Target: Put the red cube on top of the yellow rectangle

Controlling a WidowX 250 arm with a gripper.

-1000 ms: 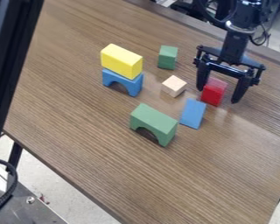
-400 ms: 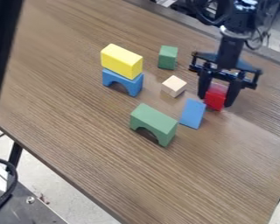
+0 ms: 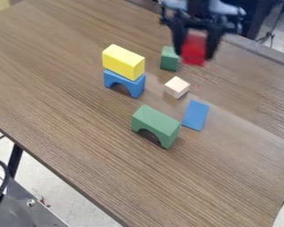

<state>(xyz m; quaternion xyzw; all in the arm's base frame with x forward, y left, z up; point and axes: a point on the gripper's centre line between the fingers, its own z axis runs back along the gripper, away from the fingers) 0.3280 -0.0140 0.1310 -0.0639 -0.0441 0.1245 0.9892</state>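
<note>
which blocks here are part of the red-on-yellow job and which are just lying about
Part of the job:
- red cube, in the hand
- yellow block
- blue arch under it

Just lying about:
- green arch
- green block
- pale cube
- flat blue block

The fixed camera is looking down at a slant on the tabletop (image 3: 97, 146), facing across it towards the far edge (image 3: 257, 49). It is standing back enough to be taking in the yellow block (image 3: 124, 62) and green arch (image 3: 156, 122) whole — with floor (image 3: 67, 199) showing at lower left, below the near edge (image 3: 55, 173).
</note>
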